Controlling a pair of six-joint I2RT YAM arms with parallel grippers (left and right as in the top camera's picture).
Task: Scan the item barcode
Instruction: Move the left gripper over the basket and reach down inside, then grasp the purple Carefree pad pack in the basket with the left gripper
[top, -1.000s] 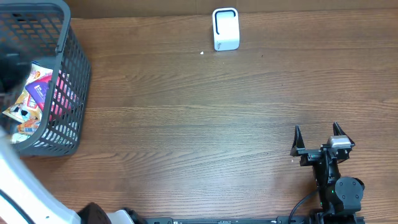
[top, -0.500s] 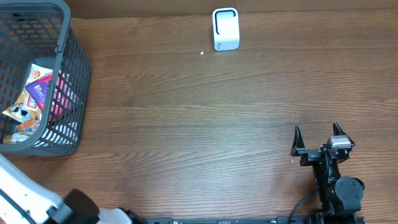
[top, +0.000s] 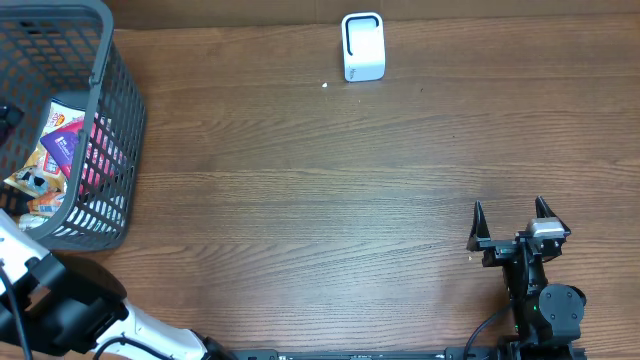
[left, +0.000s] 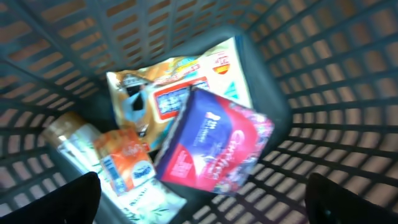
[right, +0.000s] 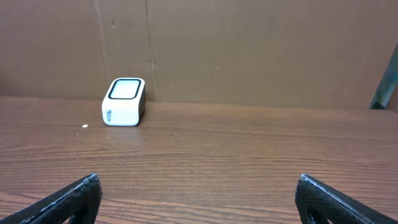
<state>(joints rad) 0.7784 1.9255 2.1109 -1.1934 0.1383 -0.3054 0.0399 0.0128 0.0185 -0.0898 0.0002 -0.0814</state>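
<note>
Item: blue-red soft pack (left: 211, 149), topmost in basket (left: 323, 74). Likely light, slippery film; pinch across narrow width. Both left hand (left: 205, 202) and right hand (top: 508, 222) wide, empty.

On the surface (top: 300, 200), the basket (top: 122, 120) stands at the far-left corner with packets (top: 58, 140) piled in it, the scanner (top: 363, 46) sits mid far edge, and the right tool (top: 509, 206) rests near the near-right corner.
</note>
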